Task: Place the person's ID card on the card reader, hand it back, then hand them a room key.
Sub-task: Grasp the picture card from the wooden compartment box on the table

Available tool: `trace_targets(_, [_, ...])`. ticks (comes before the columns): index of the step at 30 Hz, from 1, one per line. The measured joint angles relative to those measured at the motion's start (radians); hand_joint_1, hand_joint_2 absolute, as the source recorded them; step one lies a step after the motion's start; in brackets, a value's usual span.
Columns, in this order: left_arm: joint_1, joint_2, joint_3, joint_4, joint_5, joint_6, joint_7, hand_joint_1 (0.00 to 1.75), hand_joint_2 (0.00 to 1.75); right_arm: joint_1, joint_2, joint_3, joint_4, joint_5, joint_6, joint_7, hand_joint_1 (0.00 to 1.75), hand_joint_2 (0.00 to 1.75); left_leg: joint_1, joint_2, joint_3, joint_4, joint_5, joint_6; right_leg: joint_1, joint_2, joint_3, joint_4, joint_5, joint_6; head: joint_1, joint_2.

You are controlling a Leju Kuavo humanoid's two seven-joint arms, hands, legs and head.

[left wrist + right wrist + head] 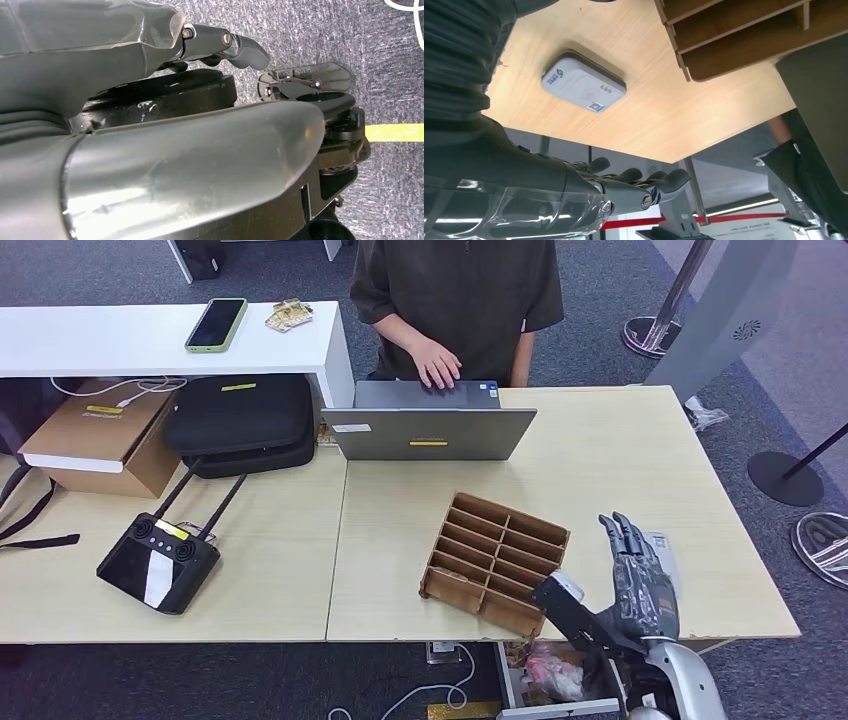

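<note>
Right hand [640,575] is raised at the lower right of the head view, fingers straight and apart, holding nothing. It stands above the card reader [584,84], a white flat unit lying on the bench [600,470]; in the head view the reader is mostly hidden behind the hand. Just left of the hand sits the wooden divider tray [495,562], its slots appearing empty from here.

Left hand [220,45] hangs beside my body over grey carpet in the left wrist view. Its fingers look partly curled with nothing visible in them, but I cannot tell the state for certain.

The person [455,300] stands at the top centre of the head view, one hand on the laptop [430,420]. I can pick out no ID card and no room key anywhere.

Assessment: the task is at its opening step, waiting to receive the card. The next move calls for the right hand to reach toward the person across the bench, staying open until a card is offered, then to carry it to the reader
</note>
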Motion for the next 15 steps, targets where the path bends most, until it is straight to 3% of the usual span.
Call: trace_targets(15, [-0.014,0.004,0.0,0.0,0.01,-0.013,0.032,0.0,0.0,0.033,-0.006,0.134,-0.009,0.026,-0.019,0.035,0.0,1.75,0.0,0.0,0.0,0.0,0.0,0.0,0.0,0.0,0.0,0.0,0.0,0.0,0.0,0.0])
